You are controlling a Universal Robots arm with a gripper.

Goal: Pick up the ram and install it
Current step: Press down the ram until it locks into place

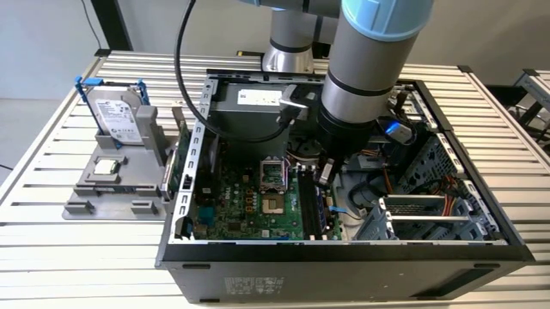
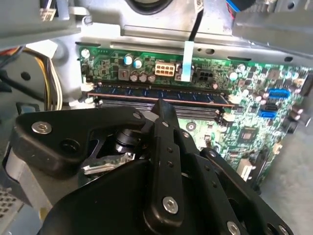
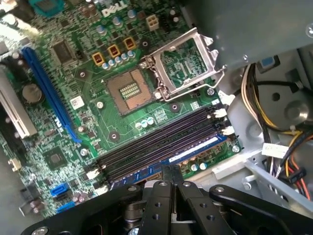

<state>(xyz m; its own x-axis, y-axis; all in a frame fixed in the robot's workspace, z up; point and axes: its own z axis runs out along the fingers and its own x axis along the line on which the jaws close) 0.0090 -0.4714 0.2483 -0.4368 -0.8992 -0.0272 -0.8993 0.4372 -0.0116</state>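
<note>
Black linkages of the end effector fill the near part of both wrist views, its fingers pressed together with their tip right at the ram. Just past that tip, the ram sits edge-on in the outermost of the black memory slots, a blue-labelled strip lying along the motherboard's edge beside the case wall. Beyond the slots is the open processor socket with its metal bracket swung up. In the exterior view the arm reaches down into the open computer case, and a grey holder with a hard drive stands on the slatted surface toward the exterior view's left.
</note>
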